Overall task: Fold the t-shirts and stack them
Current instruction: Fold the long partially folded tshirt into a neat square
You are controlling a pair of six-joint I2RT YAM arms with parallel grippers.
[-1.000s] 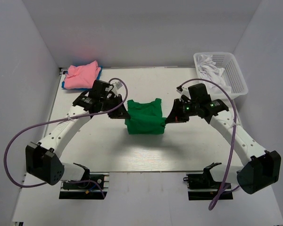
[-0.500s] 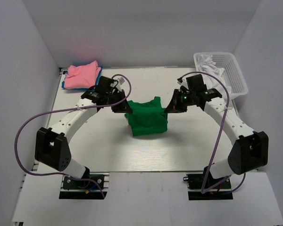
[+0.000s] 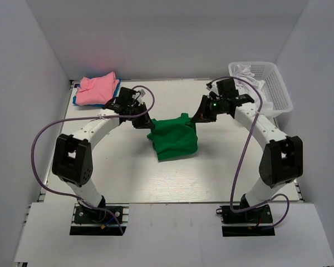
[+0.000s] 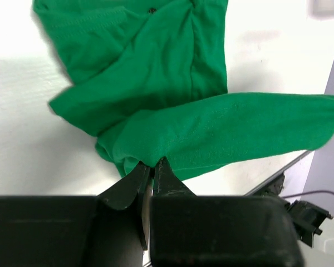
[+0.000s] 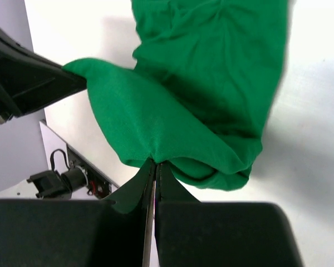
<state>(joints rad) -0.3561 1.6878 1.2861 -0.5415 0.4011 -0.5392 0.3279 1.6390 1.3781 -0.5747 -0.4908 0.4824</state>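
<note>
A bright green t-shirt (image 3: pixel 174 139) lies partly folded at the table's middle, its far edge lifted and stretched between both grippers. My left gripper (image 3: pixel 145 122) is shut on the shirt's left end (image 4: pixel 150 146). My right gripper (image 3: pixel 197 118) is shut on its right end (image 5: pixel 172 133). In both wrist views the fingertips pinch a bunched fold of green cloth, and the rest hangs down onto the table. A pink t-shirt (image 3: pixel 97 88) lies folded on a blue one (image 3: pixel 78 100) at the far left corner. White cloth (image 3: pixel 249 79) lies in the basket.
A white plastic mesh basket (image 3: pixel 275 89) stands at the far right corner of the table. White walls close in the left, back and right sides. Purple cables loop from both arms.
Both grippers have carried the green shirt's held edge away from the arm bases, toward the back of the table. The shirt's lower part has slid and tilted slightly.
</note>
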